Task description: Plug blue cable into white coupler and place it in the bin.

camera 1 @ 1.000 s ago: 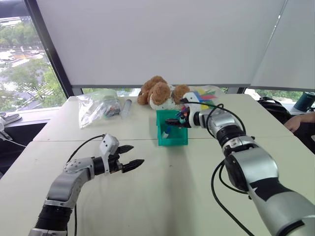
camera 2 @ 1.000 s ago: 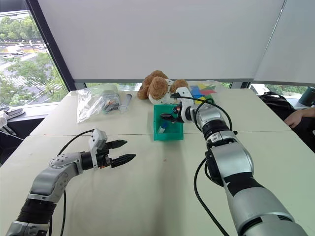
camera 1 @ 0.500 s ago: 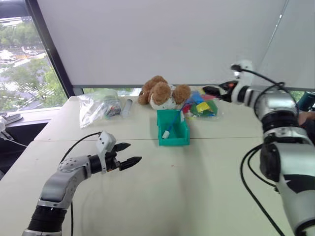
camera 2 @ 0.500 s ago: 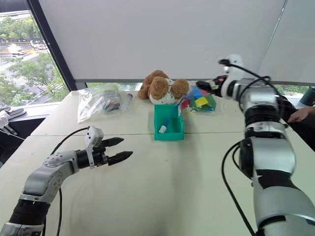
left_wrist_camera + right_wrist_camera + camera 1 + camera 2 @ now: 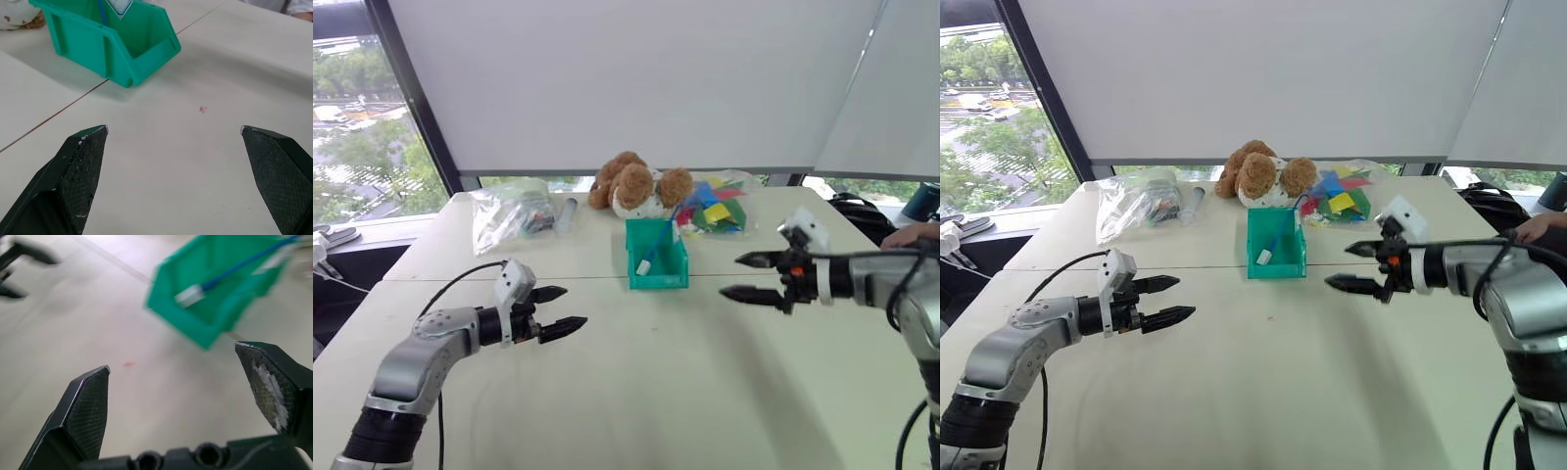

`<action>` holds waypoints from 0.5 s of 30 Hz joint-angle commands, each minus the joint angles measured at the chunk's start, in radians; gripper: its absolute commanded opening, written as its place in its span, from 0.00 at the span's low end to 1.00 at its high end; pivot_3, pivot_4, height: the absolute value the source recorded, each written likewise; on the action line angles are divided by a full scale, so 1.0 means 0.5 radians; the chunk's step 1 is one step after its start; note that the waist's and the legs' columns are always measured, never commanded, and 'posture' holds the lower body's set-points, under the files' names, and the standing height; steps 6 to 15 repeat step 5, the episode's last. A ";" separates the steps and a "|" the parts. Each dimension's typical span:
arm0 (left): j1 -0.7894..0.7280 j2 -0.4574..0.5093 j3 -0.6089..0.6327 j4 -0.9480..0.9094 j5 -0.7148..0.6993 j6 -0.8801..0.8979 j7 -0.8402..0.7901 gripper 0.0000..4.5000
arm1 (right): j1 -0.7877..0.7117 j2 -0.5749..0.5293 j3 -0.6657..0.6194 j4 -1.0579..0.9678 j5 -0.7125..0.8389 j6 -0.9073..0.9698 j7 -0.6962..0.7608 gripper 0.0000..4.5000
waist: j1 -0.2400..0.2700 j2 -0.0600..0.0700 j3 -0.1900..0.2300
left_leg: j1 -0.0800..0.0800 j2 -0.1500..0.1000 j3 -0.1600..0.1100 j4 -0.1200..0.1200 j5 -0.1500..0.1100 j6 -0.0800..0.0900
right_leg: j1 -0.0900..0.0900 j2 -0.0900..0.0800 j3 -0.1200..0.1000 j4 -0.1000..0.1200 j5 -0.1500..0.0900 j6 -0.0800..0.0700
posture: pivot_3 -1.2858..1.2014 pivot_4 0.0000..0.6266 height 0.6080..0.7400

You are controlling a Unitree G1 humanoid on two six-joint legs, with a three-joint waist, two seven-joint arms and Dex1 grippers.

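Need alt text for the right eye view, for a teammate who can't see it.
The blue cable, plugged into the white coupler, lies in the bin on the table. Both grippers, left and right, hover open and empty on either side of it.

Table (image 5: 636,392), far edge: sundry items.
Brown teddy bear (image 5: 631,184); clear bag (image 5: 509,213) of oddments; bag of coloured pieces (image 5: 717,210); grey tube (image 5: 564,214) beside clear bag.
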State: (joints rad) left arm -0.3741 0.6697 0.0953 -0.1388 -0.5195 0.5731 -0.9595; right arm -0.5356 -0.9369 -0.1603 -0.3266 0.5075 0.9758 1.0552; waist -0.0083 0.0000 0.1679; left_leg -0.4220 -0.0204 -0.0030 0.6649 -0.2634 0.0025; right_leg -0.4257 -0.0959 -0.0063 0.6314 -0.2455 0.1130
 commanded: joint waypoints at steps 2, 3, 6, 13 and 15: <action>-0.027 0.057 0.093 -0.162 -0.103 0.059 0.015 1.00 | 0.170 -0.026 -0.214 -0.291 0.170 0.087 -0.093 0.99 | 0.008 -0.002 0.000 | 0.000 0.000 0.000 0.001 0.000 0.000 | 0.001 -0.001 0.000 0.000 0.000 0.000 | 0.52 0.24 1.00; -0.021 0.061 0.102 -0.188 -0.118 0.072 0.025 1.00 | 0.207 -0.032 -0.248 -0.320 0.198 0.102 -0.107 0.99 | 0.012 -0.002 0.000 | 0.000 -0.001 -0.001 0.001 0.000 0.000 | 0.002 -0.001 0.000 -0.001 0.000 0.000 | 0.52 0.24 1.00; 0.001 0.057 0.122 -0.235 -0.159 0.099 0.042 1.00 | 0.241 -0.036 -0.301 -0.345 0.237 0.121 -0.146 0.99 | 0.015 -0.002 0.000 | 0.000 0.000 0.000 0.001 0.000 0.001 | 0.002 -0.001 0.000 -0.001 0.000 0.000 | 0.52 0.24 1.00; 0.001 0.057 0.122 -0.235 -0.159 0.099 0.042 1.00 | 0.241 -0.036 -0.301 -0.345 0.237 0.121 -0.146 0.99 | 0.015 -0.002 0.000 | 0.000 0.000 0.000 0.001 0.000 0.001 | 0.002 -0.001 0.000 -0.001 0.000 0.000 | 0.52 0.24 1.00; 0.001 0.057 0.122 -0.235 -0.159 0.099 0.042 1.00 | 0.241 -0.036 -0.301 -0.345 0.237 0.121 -0.146 0.99 | 0.015 -0.002 0.000 | 0.000 0.000 0.000 0.001 0.000 0.001 | 0.002 -0.001 0.000 -0.001 0.000 0.000 | 0.52 0.24 1.00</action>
